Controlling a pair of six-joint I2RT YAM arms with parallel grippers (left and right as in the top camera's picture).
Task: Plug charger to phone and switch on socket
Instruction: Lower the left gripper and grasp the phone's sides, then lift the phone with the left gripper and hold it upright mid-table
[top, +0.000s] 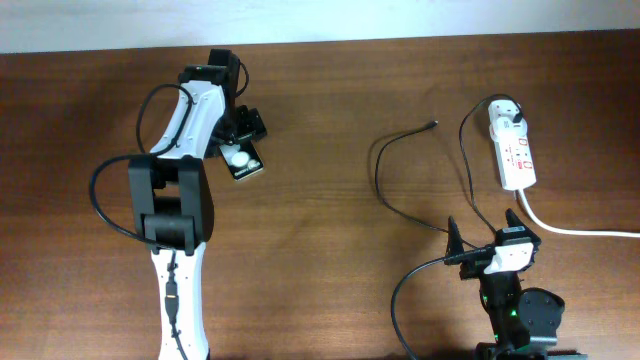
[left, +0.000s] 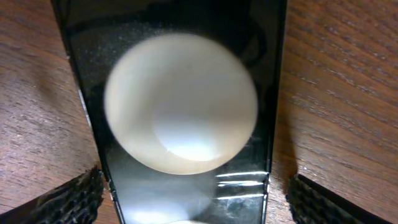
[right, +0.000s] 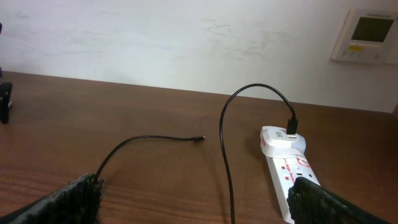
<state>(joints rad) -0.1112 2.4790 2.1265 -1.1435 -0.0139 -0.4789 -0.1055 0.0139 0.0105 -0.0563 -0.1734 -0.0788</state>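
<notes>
The phone (top: 243, 159) lies flat on the table at the upper left, and a round white reflection fills its glossy face in the left wrist view (left: 186, 112). My left gripper (top: 240, 137) is low over it, open, with a finger on either side of the phone (left: 194, 202); the right finger stands clear of its edge. The charger, a thin black cable (top: 385, 190), runs from a plug in the socket (top: 516, 152) to a loose connector tip (top: 431, 125) lying on the wood. My right gripper (top: 484, 236) is open and empty near the front, the cable (right: 225, 155) and socket (right: 287, 175) ahead of it.
The socket's thick white cord (top: 575, 229) runs off to the right edge. A white wall controller (right: 367, 34) hangs beyond the table's far edge. The cable's tip (right: 200, 138) lies left of the plug (right: 281, 138).
</notes>
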